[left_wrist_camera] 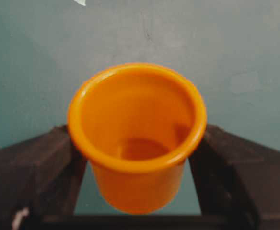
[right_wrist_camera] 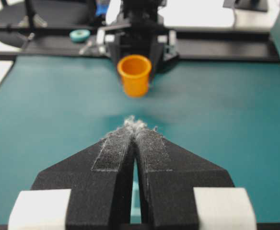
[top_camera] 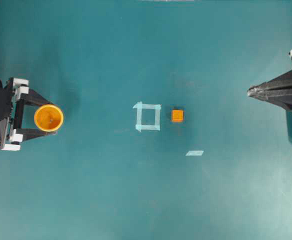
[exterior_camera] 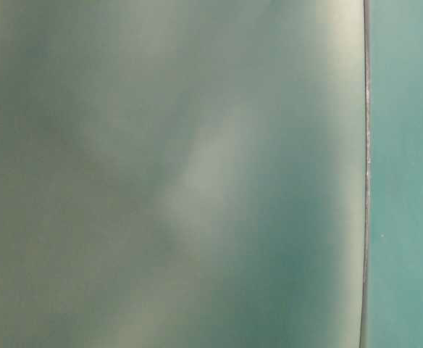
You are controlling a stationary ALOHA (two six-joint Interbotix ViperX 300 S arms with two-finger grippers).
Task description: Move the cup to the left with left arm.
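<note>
The cup [top_camera: 48, 118] is orange-yellow, round and upright, at the far left of the teal table. My left gripper [top_camera: 49, 118] is shut on it, one black finger pressed to each side. In the left wrist view the cup [left_wrist_camera: 136, 139] sits between the two fingers [left_wrist_camera: 44, 163], which meet its wall just under the rim; their tips are hidden behind it. The right wrist view shows the cup [right_wrist_camera: 134, 75] far off, in front of the left arm. My right gripper [top_camera: 249, 91] is at the right edge with its jaws together and nothing between them, also seen close up [right_wrist_camera: 135, 125].
A small orange cube [top_camera: 177, 115] lies right of a pale tape square [top_camera: 147, 116] at the table's middle. A short tape strip [top_camera: 194, 153] lies nearer the front. A black frame rail [right_wrist_camera: 216, 48] and a tape roll [right_wrist_camera: 79, 34] stand beyond the table's left end.
</note>
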